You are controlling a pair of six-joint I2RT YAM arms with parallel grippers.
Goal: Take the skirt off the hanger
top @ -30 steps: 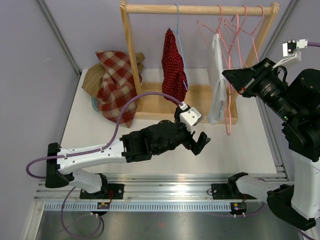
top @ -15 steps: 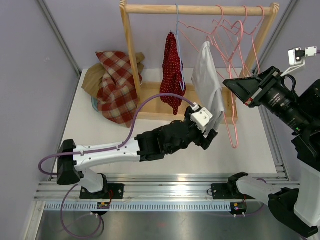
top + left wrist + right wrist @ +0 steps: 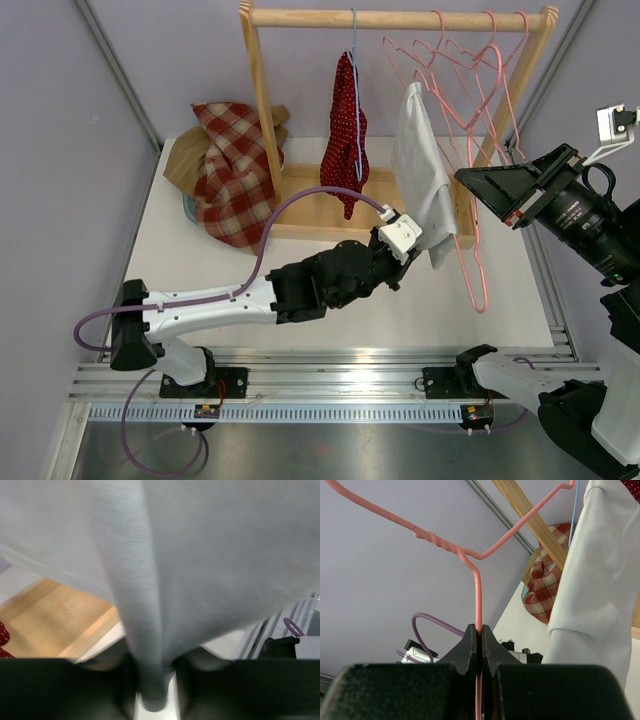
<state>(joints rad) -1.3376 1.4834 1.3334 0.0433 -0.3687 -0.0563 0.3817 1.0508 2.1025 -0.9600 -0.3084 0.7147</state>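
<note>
l jaws pinch the lower edge of the white skirt (image 3: 417, 165), which hangs on a pink hanger (image 3: 478, 595) held up in front of the wooden rack (image 3: 300, 18) at the back of the desk. r jaws pressed together on the hanger's wire, just right of the skirt.

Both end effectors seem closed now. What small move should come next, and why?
Probably the left end effector should pull the white skirt slightly down and away from the pink hanger, while the right end effector holds that hanger steady. Each is shut on its thing, and the skirt is not yet off the hanger.
</note>
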